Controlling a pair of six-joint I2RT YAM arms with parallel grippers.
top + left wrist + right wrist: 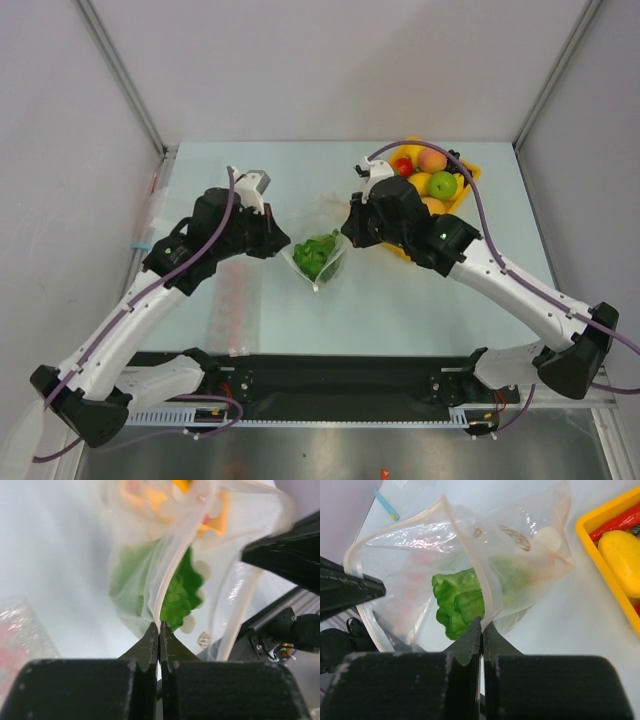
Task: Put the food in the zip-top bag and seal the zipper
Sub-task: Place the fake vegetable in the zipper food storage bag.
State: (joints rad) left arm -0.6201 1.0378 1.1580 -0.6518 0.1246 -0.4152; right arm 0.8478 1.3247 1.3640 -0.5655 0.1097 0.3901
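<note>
left pincer, right pincer | nipping zip-top bag rim | lettuce inside

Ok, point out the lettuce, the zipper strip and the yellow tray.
lettuce (457, 605): right wrist view, middle of the green leaves.
zipper strip (167, 580): left wrist view, pale band running up the middle.
yellow tray (610, 511): right wrist view, bare rim near its corner.

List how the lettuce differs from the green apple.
Place: the lettuce sits inside the clear bag; the green apple lies in the yellow tray.
Shape: the lettuce is ruffled and leafy; the green apple is round and smooth.
Shade: the lettuce is a deeper green; the green apple is paler and yellowish.
Both are green toy food.
</note>
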